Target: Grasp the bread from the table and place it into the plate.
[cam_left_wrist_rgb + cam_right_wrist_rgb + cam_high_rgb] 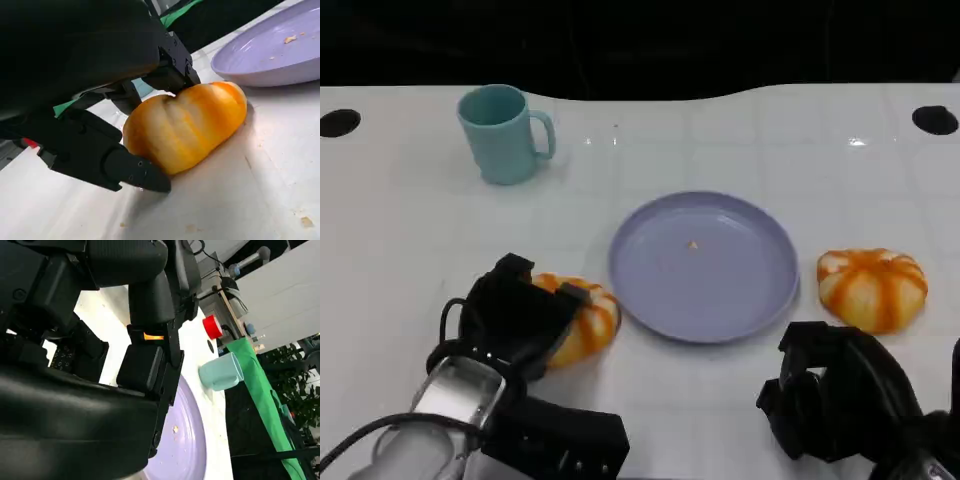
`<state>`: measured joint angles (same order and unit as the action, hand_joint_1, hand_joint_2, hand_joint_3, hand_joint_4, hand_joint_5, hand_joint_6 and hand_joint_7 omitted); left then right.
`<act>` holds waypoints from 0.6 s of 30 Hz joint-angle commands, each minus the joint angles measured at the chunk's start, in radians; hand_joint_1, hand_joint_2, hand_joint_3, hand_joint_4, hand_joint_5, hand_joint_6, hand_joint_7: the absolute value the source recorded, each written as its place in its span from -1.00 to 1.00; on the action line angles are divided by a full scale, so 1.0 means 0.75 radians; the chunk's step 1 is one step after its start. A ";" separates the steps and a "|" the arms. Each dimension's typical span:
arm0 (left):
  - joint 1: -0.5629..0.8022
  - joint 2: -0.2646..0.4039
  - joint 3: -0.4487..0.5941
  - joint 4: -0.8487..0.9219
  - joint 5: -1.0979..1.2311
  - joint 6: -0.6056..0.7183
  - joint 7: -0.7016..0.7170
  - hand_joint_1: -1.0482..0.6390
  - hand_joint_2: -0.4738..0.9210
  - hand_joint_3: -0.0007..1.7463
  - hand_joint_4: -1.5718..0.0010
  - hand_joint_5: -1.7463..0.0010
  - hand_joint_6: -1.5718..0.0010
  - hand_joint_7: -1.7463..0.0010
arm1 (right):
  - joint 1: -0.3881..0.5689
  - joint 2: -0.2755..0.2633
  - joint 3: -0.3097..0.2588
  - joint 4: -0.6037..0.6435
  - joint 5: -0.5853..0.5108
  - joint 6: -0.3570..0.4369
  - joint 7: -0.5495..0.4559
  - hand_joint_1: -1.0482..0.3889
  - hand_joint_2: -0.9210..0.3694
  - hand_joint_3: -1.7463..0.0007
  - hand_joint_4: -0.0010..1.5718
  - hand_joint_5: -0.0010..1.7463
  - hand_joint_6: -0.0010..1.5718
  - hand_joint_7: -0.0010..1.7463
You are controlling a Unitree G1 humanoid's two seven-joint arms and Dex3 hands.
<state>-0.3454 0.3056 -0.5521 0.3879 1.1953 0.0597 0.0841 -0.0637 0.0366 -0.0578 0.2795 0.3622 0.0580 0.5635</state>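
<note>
Bread [582, 318] sits on the table [400, 230] just left of the plate [704, 265], under the left hand [515, 318]; its fingers [135, 172] straddle the loaf and touch its top and end. I judge the grasp half made, with lift and placing left. Its long axis runs toward the plate, the far end nearly at the rim. A second bread [873, 288] lies right of the plate. The right hand [825, 395] hangs below the plate, fingers curled on nothing
</note>
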 commanded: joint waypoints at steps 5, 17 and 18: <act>-0.027 0.041 -0.127 0.221 0.015 -0.065 0.336 -0.25 0.64 -0.08 -0.20 -0.99 -0.35 0.21 | 0.000 -0.021 -0.008 -0.003 0.004 0.001 -0.006 -1.00 0.39 -0.69 0.89 0.65 1.00 0.15; -0.061 0.015 -0.149 0.389 -0.056 -0.079 0.771 -0.14 0.10 0.54 -0.35 -1.00 -0.17 -0.31 | -0.005 -0.021 -0.012 0.004 0.008 0.001 -0.002 -1.00 0.39 -0.70 0.89 0.65 1.00 0.14; -0.058 0.016 -0.147 0.372 -0.056 -0.061 0.753 -0.13 0.10 0.55 -0.35 -1.00 -0.15 -0.30 | -0.006 -0.022 -0.011 0.007 0.006 -0.005 0.000 -1.00 0.39 -0.70 0.88 0.65 1.00 0.14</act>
<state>-0.3977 0.3054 -0.6643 0.6688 1.1683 -0.0064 0.6574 -0.0638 0.0366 -0.0587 0.2794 0.3623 0.0614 0.5617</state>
